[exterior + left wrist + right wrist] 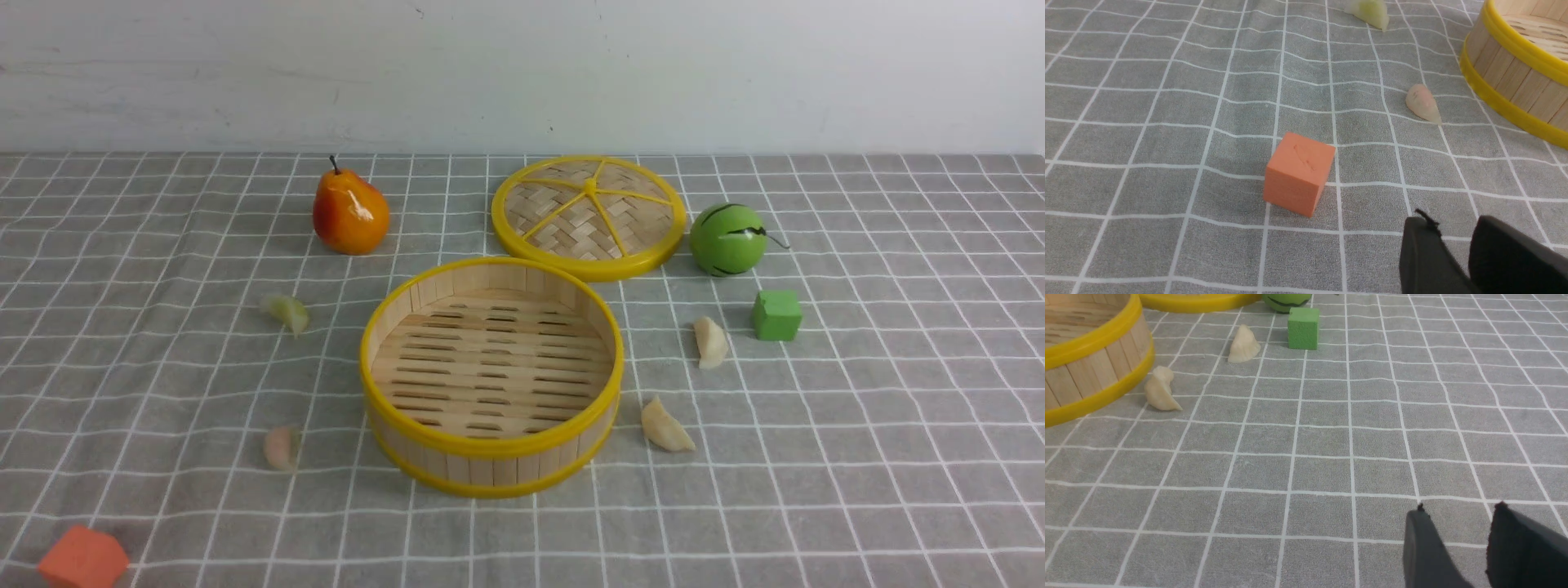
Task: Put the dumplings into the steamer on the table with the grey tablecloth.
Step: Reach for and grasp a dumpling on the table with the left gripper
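Closest sat the orange cube [82, 558]; our left gripper [1453, 222] and right gripper [1459, 508] hung empty, fingers apart. Four dumplings [665, 426] lay on the grey tablecloth [857, 425] around the steamer [490, 472]. We judged them light, soft, slippery: pinch the plump middle.

Shows an orange cube [1298, 173] standing on the grey tablecloth [1147, 122]. Beyond it, shows a pinkish dumpling [1423, 104] near the steamer [1515, 77] and a greenish dumpling [1367, 10] farther away. Shows the left gripper [1453, 224] slightly parted, holding nothing.

text: none readable | labels: none | numbers: none | signs: none
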`<state>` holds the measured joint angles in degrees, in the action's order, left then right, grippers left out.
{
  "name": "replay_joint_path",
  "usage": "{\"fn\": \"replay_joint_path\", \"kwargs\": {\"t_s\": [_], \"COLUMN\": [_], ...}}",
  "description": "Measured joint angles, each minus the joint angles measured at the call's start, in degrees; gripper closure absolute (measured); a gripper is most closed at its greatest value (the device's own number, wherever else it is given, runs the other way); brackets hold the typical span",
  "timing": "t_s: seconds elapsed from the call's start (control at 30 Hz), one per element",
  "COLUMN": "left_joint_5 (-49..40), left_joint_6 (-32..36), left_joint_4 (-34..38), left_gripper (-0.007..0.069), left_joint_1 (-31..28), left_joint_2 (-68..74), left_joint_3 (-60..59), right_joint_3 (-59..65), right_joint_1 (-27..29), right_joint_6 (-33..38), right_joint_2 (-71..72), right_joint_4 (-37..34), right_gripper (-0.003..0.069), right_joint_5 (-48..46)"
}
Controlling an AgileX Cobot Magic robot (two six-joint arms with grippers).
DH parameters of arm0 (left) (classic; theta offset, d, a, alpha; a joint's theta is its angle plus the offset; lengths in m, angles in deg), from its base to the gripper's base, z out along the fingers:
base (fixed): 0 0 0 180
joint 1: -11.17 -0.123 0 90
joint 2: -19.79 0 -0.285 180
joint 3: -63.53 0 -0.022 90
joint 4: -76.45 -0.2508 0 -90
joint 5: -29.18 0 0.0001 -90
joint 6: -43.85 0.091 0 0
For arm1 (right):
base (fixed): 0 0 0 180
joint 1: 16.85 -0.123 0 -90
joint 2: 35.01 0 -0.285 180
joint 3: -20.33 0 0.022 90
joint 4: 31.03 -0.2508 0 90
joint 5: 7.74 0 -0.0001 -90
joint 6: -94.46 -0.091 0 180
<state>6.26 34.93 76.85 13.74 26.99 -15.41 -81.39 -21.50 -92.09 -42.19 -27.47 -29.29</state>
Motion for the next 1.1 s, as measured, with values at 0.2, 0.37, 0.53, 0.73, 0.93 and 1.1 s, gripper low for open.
{"fn": "replay_joint_path", "kwargs": {"t_s": [0.2,0.37,0.53,0.73,0.93,1.1], "left_joint_5": [0.0,0.0,0.0,0.1,0.51,1.41], "left_joint_6": [0.0,0.0,0.0,0.0,0.0,0.0], "left_joint_4": [0.0,0.0,0.0,0.0,0.0,0.06], "left_gripper": [0.0443,0.044,0.0433,0.0429,0.0424,0.0419], "left_joint_1": [0.0,0.0,0.0,0.0,0.0,0.0], "left_joint_2": [0.0,0.0,0.0,0.0,0.0,0.0], "left_joint_3": [0.0,0.0,0.0,0.0,0.0,-0.06], "right_joint_3": [0.0,0.0,0.0,0.0,0.0,0.3], "right_joint_1": [0.0,0.0,0.0,0.0,0.0,0.0], "right_joint_6": [0.0,0.0,0.0,0.0,0.0,0.0], "right_joint_2": [0.0,0.0,0.0,0.0,0.0,0.0], "right_joint_4": [0.0,0.0,0.0,0.11,0.35,1.2], "right_gripper": [0.0419,0.0419,0.0419,0.0419,0.0419,0.0419], "right_joint_5": [0.0,0.0,0.0,0.0,0.0,2.69]}}
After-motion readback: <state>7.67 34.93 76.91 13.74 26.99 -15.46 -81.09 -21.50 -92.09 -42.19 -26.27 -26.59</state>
